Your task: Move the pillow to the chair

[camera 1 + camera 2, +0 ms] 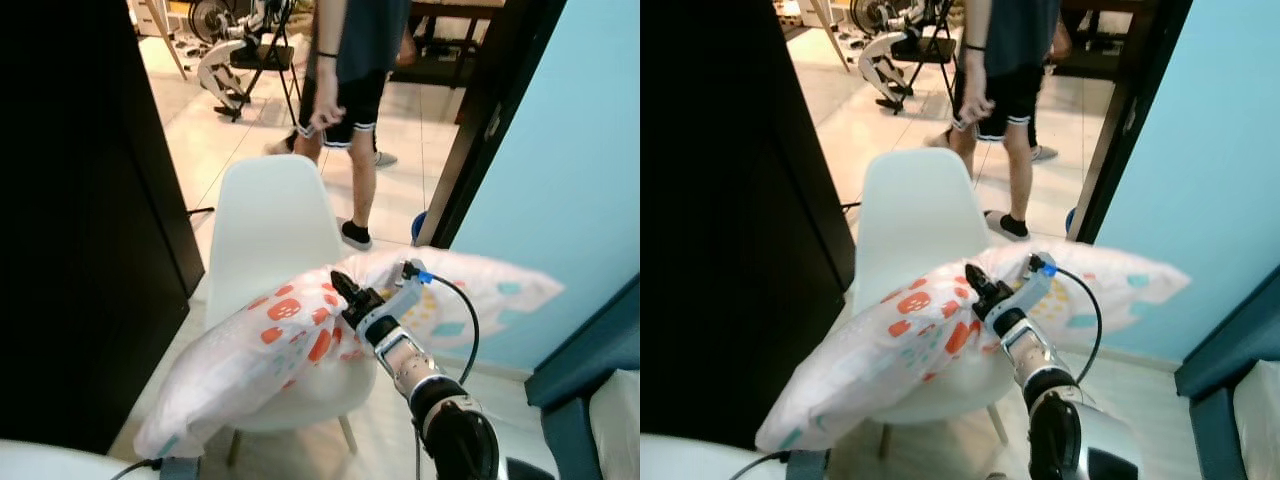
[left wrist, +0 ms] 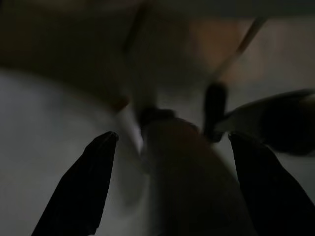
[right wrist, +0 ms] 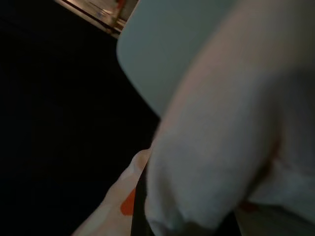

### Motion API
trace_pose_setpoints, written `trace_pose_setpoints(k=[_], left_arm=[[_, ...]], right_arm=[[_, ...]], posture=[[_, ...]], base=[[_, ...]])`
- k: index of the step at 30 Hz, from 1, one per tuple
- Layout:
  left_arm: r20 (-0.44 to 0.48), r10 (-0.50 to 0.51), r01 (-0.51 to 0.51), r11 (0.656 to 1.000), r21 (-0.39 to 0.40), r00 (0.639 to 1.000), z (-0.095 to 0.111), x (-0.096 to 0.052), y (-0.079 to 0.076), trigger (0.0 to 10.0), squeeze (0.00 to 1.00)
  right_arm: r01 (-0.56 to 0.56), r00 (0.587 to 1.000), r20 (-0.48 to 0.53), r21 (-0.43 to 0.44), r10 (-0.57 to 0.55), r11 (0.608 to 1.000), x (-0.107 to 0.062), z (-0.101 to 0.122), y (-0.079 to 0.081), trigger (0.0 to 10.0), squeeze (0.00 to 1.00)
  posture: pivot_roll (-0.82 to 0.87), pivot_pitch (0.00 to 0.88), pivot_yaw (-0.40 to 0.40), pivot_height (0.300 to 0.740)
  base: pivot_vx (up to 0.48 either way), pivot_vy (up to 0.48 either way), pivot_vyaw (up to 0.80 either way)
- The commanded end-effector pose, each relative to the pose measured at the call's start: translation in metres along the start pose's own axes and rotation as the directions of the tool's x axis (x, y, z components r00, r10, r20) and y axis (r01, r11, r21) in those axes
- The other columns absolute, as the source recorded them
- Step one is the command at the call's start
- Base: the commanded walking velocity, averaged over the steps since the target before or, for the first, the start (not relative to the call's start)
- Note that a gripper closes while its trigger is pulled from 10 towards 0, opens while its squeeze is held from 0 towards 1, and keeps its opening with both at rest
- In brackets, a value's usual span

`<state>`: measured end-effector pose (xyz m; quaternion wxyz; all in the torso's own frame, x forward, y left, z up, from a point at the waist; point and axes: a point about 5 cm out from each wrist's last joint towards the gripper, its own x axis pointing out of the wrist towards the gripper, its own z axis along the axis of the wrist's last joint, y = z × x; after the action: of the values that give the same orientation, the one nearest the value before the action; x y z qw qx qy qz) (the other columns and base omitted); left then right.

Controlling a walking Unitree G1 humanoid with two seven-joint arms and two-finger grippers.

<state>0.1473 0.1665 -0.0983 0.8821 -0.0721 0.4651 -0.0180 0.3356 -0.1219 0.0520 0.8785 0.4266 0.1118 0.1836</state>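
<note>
Jaws of the right gripper (image 1: 345, 290) pinched together on a fold of the pillow (image 1: 270, 345), near its middle, black fingers sunk into the cloth. Left gripper (image 2: 167, 142) low in the shade, fingers spread wide apart, nothing between them. Pillow lying across the seat of the white chair (image 1: 268, 215), both ends hanging out past the seat edges, one end drooping toward the floor on the left, the other sticking out toward the blue wall (image 1: 570, 160). Soft, light and floppy by the look of it: likely to sag and slide if let go off-centre, so best gripped by a bunched fold near the middle and nudged back toward the backrest. Beyond the chair, a person (image 1: 350, 90) standing in the doorway.
</note>
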Motion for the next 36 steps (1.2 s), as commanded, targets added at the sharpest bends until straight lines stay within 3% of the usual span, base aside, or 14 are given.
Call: trace_pose_setpoints(k=[1, 9, 18, 24, 30, 36], left_arm=[[-0.070, -0.002, 0.002, 1.000, -0.002, 0.998, -0.019, -0.004, -0.001, 10.0, 0.00], [-0.074, -0.001, 0.001, 1.000, 0.000, 0.997, -0.019, -0.004, -0.002, 10.0, 0.00], [-0.071, 0.026, -0.029, 0.999, -0.044, 0.997, -0.018, -0.003, -0.002, 10.0, 0.00], [-0.071, 0.026, -0.029, 0.999, -0.043, 0.997, -0.018, -0.003, -0.003, 10.0, 0.00], [-0.072, 0.021, -0.024, 0.999, -0.035, 0.997, -0.017, -0.002, -0.005, 10.0, 0.00], [-0.081, 0.018, -0.021, 0.999, -0.033, 0.997, -0.019, -0.002, -0.006, 10.0, 0.00]], right_arm=[[-0.063, 0.998, 0.021, -0.036, 0.063, 0.997, 0.012, 0.003, 0.016, 10.0, 0.00], [-0.064, 0.998, 0.000, -0.062, 0.064, 0.996, 0.013, -0.001, 0.018, 10.0, 0.00], [-0.150, 0.986, -0.097, -0.144, 0.137, 0.978, 0.020, -0.018, 0.035, 10.0, 0.00], [-0.280, 0.942, -0.262, -0.270, 0.210, 0.921, 0.031, -0.047, 0.063, 10.0, 0.00], [-0.400, 0.890, -0.350, -0.295, 0.291, 0.868, 0.036, -0.066, 0.087, 10.0, 0.00], [-0.417, 0.885, -0.350, -0.300, 0.308, 0.858, 0.037, -0.068, 0.091, 10.0, 0.00]], posture=[[0.02, 0.089, -0.039, 0.740], [0.02, 0.094, -0.040, 0.740], [0.01, 0.092, -0.048, 0.740], [0.01, 0.091, -0.050, 0.740], [0.01, 0.094, -0.057, 0.740], [0.02, 0.095, -0.062, 0.740]], base=[[0.341, 0.000, 0.00], [0.073, -0.115, 0.00], [0.000, -0.233, 0.00], [0.000, 0.000, 0.00], [0.000, 0.000, 0.00], [0.000, -0.426, 0.53]])
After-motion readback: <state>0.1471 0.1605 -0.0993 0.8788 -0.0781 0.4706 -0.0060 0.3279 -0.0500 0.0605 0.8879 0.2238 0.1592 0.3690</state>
